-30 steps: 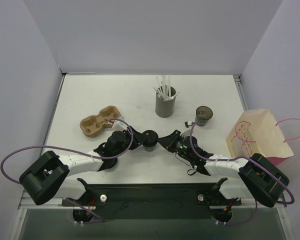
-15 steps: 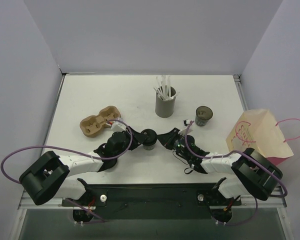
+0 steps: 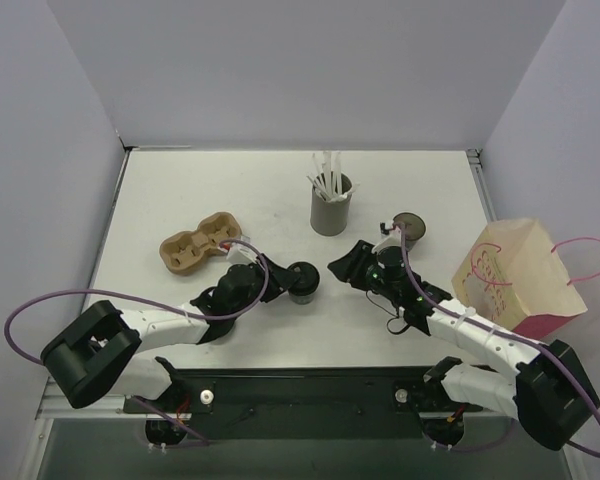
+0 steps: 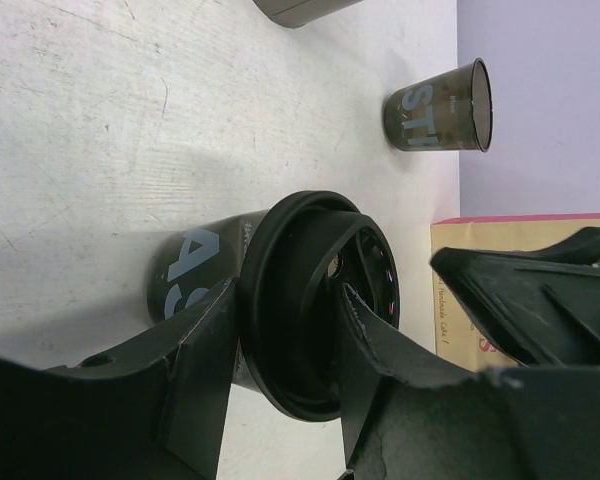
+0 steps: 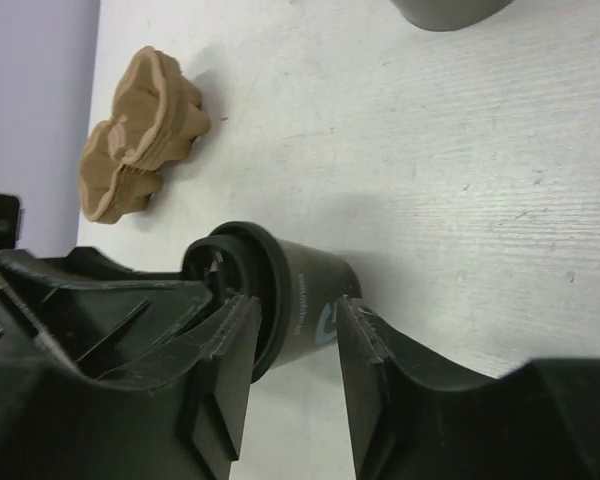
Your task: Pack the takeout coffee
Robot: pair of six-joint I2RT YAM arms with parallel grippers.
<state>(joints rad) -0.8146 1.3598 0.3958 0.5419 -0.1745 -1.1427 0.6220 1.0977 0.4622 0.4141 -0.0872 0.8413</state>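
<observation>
The takeout coffee (image 3: 303,276) is a short dark cup with a black lid pressed on, standing mid-table. My left gripper (image 3: 293,284) is shut on it; in the left wrist view the lid's rim (image 4: 302,300) sits clamped between the two fingers (image 4: 195,380), and the cup's printed wall (image 4: 195,265) shows beyond. My right gripper (image 3: 340,266) stands open a short way right of the cup. In the right wrist view its jaws are apart, and the cup (image 5: 315,285) lies just past the tips.
A second dark cup (image 3: 410,229) without a lid stands at the right. A grey holder of white straws (image 3: 331,208) stands behind. A brown pulp cup carrier (image 3: 198,243) lies at the left. A tan paper bag (image 3: 520,275) with pink handles sits at the right edge.
My right gripper has opened and drawn back to the right, away from the cup's lid. The left gripper keeps its hold and has not moved.
</observation>
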